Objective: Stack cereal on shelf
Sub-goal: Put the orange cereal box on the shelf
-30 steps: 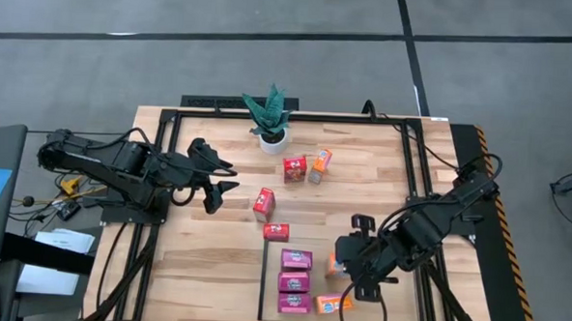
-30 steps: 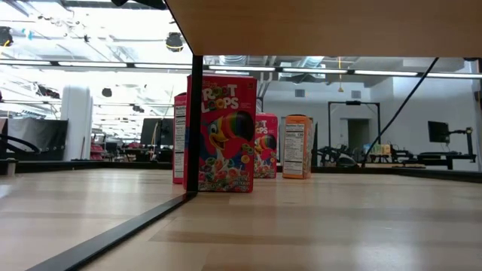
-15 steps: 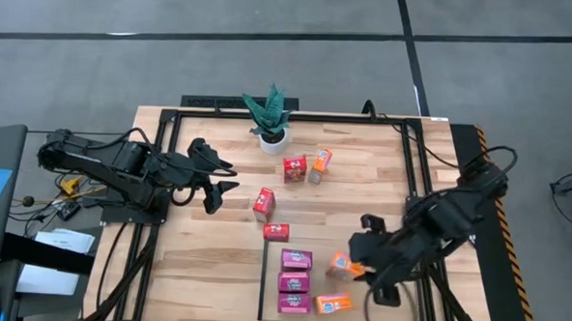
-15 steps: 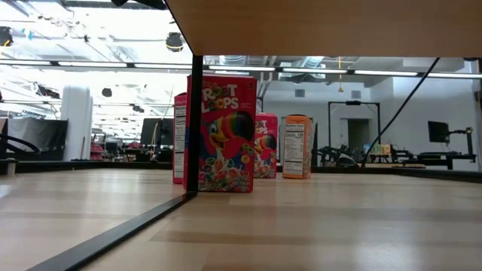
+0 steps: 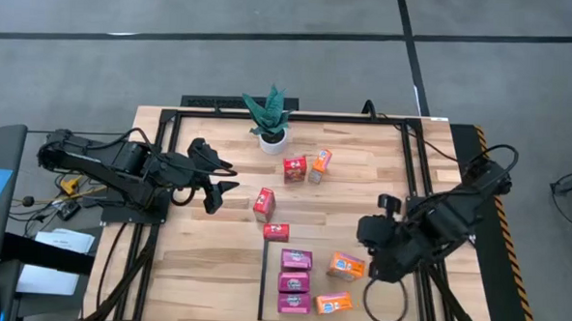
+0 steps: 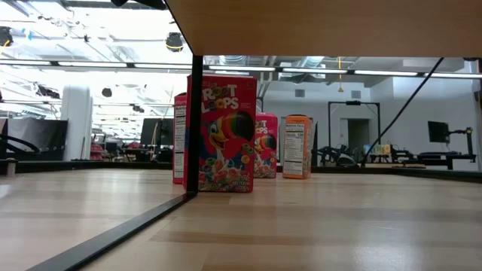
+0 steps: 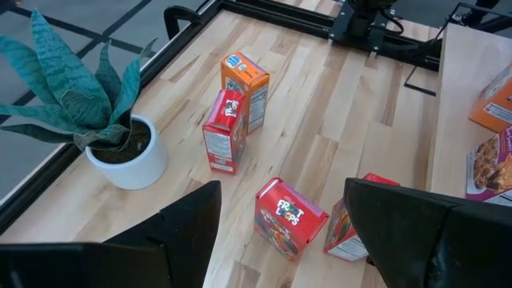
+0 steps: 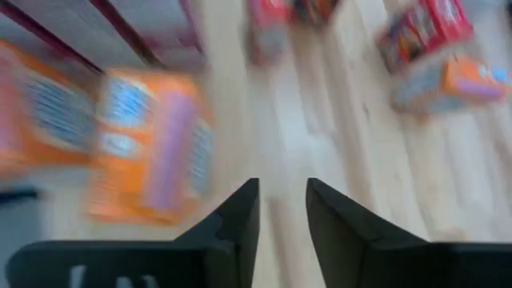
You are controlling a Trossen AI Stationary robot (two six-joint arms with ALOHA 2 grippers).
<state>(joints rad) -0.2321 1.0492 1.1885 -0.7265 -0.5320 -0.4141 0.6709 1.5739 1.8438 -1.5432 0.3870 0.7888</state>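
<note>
Moved: your right gripper (image 5: 368, 232) has pulled back from the orange box (image 5: 345, 267), which now lies flat on the shelf (image 5: 339, 284), just ahead of its fingers and free of them.
Right gripper state: you see its fingers (image 8: 240, 216) close together with a narrow gap and nothing between them.
Left gripper: your left gripper (image 5: 220, 175) hovers at the table's (image 5: 194, 263) left side, jaws spread wide and empty.
Surface: slatted wooden tabletop inside a black frame, grey floor around it.
Room: only the low view shows you the hall behind, with ceiling lights and equipment.
Low view only: a red box (image 6: 226, 133) stands upright at the shelf's black strip, printed front readable.
Left wrist only: you get the potted plant (image 7: 100, 120) close up, with red and orange boxes standing ahead of the left gripper.
Shelf contents: three purple boxes (image 5: 294, 280) in a row beside the right gripper, a second orange box (image 5: 333, 303) flat near them.
</note>
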